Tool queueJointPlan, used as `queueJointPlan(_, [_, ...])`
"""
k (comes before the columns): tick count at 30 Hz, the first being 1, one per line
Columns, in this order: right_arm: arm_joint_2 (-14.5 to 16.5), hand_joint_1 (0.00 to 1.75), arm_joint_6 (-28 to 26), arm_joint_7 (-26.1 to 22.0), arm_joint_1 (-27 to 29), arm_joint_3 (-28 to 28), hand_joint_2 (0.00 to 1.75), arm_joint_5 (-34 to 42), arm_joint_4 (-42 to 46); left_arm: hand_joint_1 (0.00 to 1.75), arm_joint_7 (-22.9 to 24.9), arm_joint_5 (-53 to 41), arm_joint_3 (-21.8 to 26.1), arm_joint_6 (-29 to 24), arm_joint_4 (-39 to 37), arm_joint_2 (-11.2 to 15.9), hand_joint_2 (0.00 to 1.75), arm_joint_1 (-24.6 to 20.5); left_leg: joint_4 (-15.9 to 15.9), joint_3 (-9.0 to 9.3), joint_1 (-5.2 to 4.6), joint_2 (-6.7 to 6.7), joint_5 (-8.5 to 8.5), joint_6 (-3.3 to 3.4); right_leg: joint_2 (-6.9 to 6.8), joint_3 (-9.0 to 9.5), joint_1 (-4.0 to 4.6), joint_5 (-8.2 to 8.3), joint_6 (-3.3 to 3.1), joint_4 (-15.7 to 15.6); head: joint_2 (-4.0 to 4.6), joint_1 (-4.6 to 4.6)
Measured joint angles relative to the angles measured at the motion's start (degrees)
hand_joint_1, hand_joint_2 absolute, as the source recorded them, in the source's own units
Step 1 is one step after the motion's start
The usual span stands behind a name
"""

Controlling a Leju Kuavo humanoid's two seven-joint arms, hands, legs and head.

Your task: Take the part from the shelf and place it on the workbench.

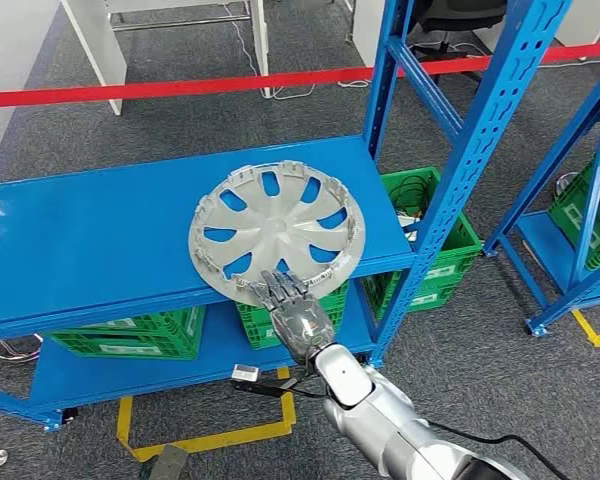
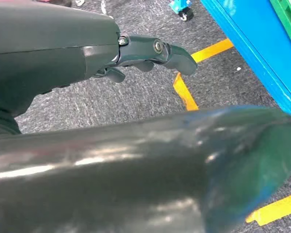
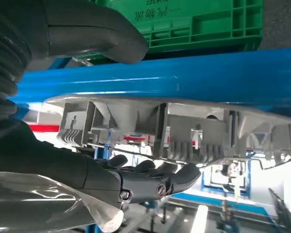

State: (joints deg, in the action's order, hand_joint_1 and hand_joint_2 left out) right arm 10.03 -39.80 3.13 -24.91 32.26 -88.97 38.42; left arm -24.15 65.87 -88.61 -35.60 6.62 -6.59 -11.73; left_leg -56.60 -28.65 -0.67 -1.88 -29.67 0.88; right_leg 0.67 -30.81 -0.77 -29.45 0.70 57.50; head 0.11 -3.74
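The silver part (image 1: 277,229), a wheel cover, lies flat on the blue shelf (image 1: 93,240), its near rim overhanging the front edge. The right hand (image 1: 289,300) reaches that rim, fingers (image 3: 162,170) over it and thumb (image 3: 100,34) under, not plainly clamped. A firm pinch before lifting seems wise. The left hand (image 2: 151,53) hangs empty, fingers loosely extended.

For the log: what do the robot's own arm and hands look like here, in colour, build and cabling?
The right arm is glossy silver with rounded segments, and a thin black cable trails from it. The right hand has a metallic grey back and dark segmented fingers with small screws at the joints, plus a black ribbed wrist cover. The left hand looks dark grey with a thick, smooth thumb.
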Motion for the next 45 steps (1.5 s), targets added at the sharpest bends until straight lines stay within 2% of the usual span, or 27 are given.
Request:
queueJointPlan(30, [-0.86, 0.00, -0.07, 1.49, -0.79, -0.28, 1.75, 0.46, 0.01, 0.00, 0.73, 0.16, 0.00, -0.01, 0.14, 0.34, 0.00, 0.05, -0.01, 0.00, 0.00, 0.00, 0.00, 0.00, 0.00, 0.00, 0.00, 0.01, 0.01, 0.00, 0.00, 0.00])
queueJointPlan(36, [-1.68, 0.00, -0.07, 6.33, -0.74, -1.04, 1.75, -0.68, 1.10, 0.00, -5.61, -1.63, -0.02, 1.36, 0.39, -0.13, 0.00, -0.33, -0.03, 0.00, -0.02, 0.00, 0.00, 0.00, 0.00, 0.00, 0.00, 0.01, 0.01, 0.00, 0.00, 0.00])
queueJointPlan(45, [-3.50, 0.00, -0.07, 7.99, 0.50, -1.62, 1.75, -1.00, 4.54, 0.00, -6.32, -2.92, -0.02, 1.21, 0.87, -1.09, 0.00, -0.73, -0.05, 0.00, -0.03, 0.02, -0.01, 0.00, 0.05, -0.02, -0.02, 0.01, 0.01, -0.01, 0.00, 0.01])
